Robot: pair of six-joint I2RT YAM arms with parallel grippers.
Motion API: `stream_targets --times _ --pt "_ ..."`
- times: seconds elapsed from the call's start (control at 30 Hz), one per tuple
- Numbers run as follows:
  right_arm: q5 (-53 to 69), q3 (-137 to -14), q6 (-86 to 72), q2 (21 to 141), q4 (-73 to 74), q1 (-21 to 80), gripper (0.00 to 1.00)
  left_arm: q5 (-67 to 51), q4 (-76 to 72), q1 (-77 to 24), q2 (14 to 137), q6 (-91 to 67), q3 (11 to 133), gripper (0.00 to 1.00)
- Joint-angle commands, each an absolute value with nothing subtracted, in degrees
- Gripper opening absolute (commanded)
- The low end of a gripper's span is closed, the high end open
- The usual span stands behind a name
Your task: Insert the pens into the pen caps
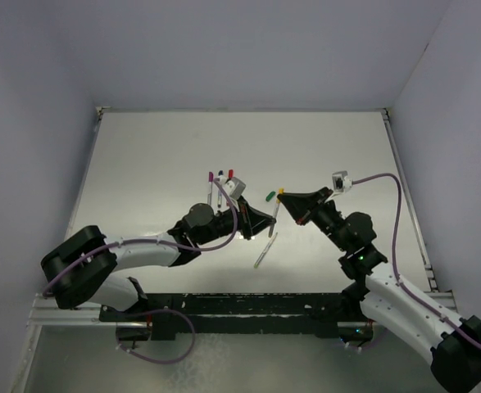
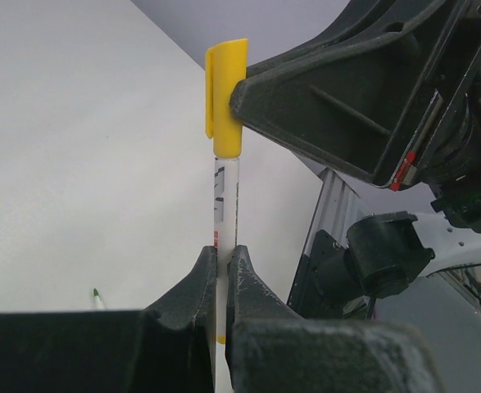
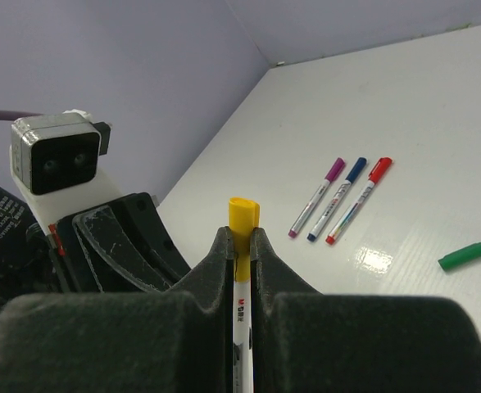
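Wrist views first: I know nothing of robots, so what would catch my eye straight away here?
Two claws meet above the table: the right claw pinches a yellow cap that sits on the end of a pen, whose barrel the left claw grips. Farther out lie three capped pens side by side, purple, blue and red, with a lone green cap nearby.

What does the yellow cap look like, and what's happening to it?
The yellow cap is a small shiny plastic tube with a flat clip down one side. It is held in the air over the table, sitting on the end of a white pen. The right claw is shut on it, pinching its sides. The left claw is shut on the pen's barrel. I cannot tell if it is pushed fully on.
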State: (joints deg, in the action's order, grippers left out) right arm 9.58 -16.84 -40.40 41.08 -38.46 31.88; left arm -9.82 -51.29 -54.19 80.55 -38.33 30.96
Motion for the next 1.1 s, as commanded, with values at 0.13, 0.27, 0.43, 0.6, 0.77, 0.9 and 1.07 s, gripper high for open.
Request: stream_targets --times 0.13,0.27,0.43,0.6,0.77,0.9,1.07 --pt "15.8 -16.4 -36.9 43.0 -26.7 34.9 0.0 -5.7 -61.1 -51.1 77.8 -35.1 38.4 0.0" --pt "12.8 -16.0 -36.3 44.2 -25.8 37.8 0.0 -5.1 -60.2 -50.7 77.2 -33.7 39.4 0.0" --pt "10.2 -15.6 -35.6 46.0 -24.9 41.5 0.0 -3.8 -59.6 -50.1 76.2 -32.0 39.9 0.0" --pt "8.7 -14.7 -36.1 46.4 -25.1 42.9 0.0 -3.3 -58.4 -49.7 75.1 -30.6 40.1 0.0" --pt "4.4 -16.8 -35.8 46.1 -23.4 43.0 0.0 -3.8 -56.2 -49.7 75.0 -30.7 39.4 0.0" --pt "-1.2 -23.9 -33.4 47.1 -19.4 43.0 0.03 -3.5 -50.5 -49.7 74.9 -30.8 38.4 0.0" --pt "-9.8 -32.2 -30.3 46.1 -14.5 42.9 0.29 -0.8 -39.8 -49.7 74.8 -31.5 36.9 0.0"
